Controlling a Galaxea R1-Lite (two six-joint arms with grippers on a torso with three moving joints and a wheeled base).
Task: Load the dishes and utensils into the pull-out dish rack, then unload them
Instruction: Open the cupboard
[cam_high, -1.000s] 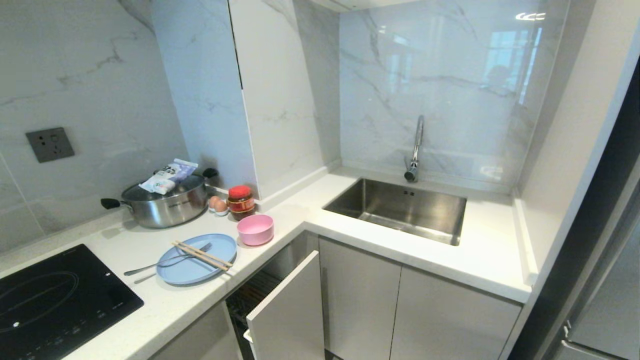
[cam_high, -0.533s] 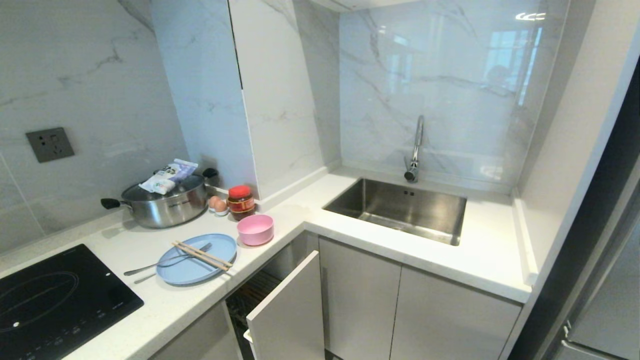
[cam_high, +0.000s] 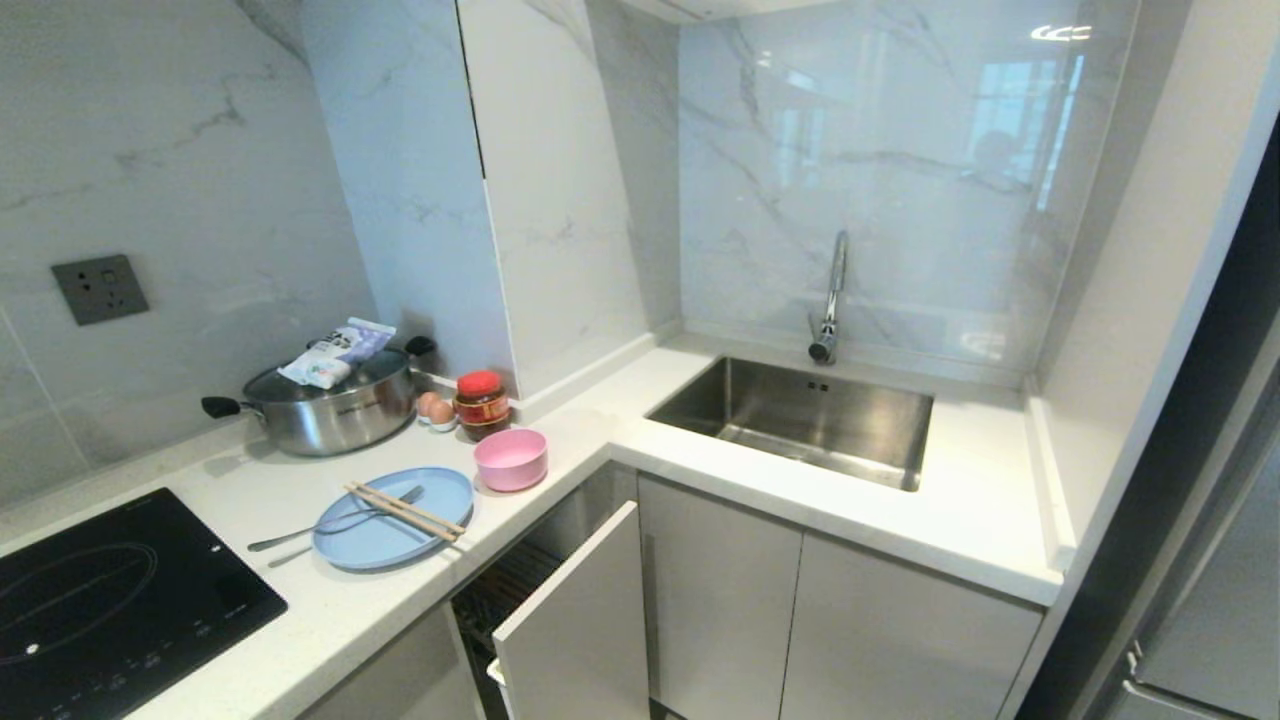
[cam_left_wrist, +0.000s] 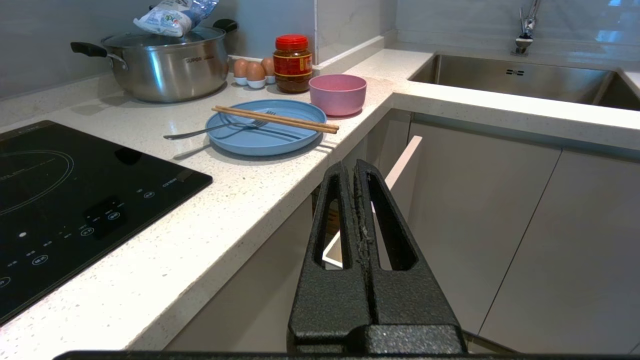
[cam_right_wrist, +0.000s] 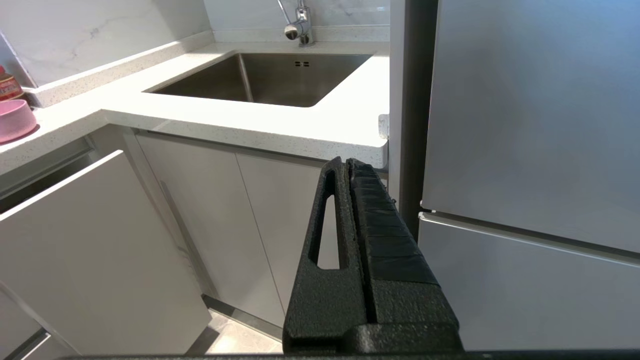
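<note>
Kitchen corner with a white speckled stone desk (cam_high: 330, 610), nothing yet loaded. One round, shallow light-blue plate (cam_high: 392, 518) lies near the desk's front edge, and across it rest one pair of light wooden chopsticks (cam_high: 405, 511) and one slim silver metal fork (cam_high: 335, 525), whose handle runs off the rim onto the desk; stacked this way, the utensils appear gathered for easy pick-up. One small matte pink round bowl (cam_high: 511, 459) stands upright just beside the plate, apart from it.

Directly below, the pull-out dish rack (cam_high: 575, 620) is drawn partly out behind its narrow white front panel, dark wire just visible inside, so the dishes sit right above where they are to go.

Behind them stand one steel pot with black handles (cam_high: 330, 405) carrying a plastic packet (cam_high: 337, 352) on its lid, one red-lidded jar (cam_high: 481, 403) and three eggs (cam_left_wrist: 255, 73) in white cups. A black induction hob (cam_high: 110, 600) lies to the left, one steel sink (cam_high: 800, 415) with a chrome tap (cam_high: 832, 295) to the right.

Both arms hang low in front of the cabinets, out of the head view. The left claw (cam_left_wrist: 354, 172) is pressed together and empty, facing the plate; the right claw (cam_right_wrist: 347, 167) is likewise pressed together and empty, beside the grey refrigerator (cam_right_wrist: 525, 150).
</note>
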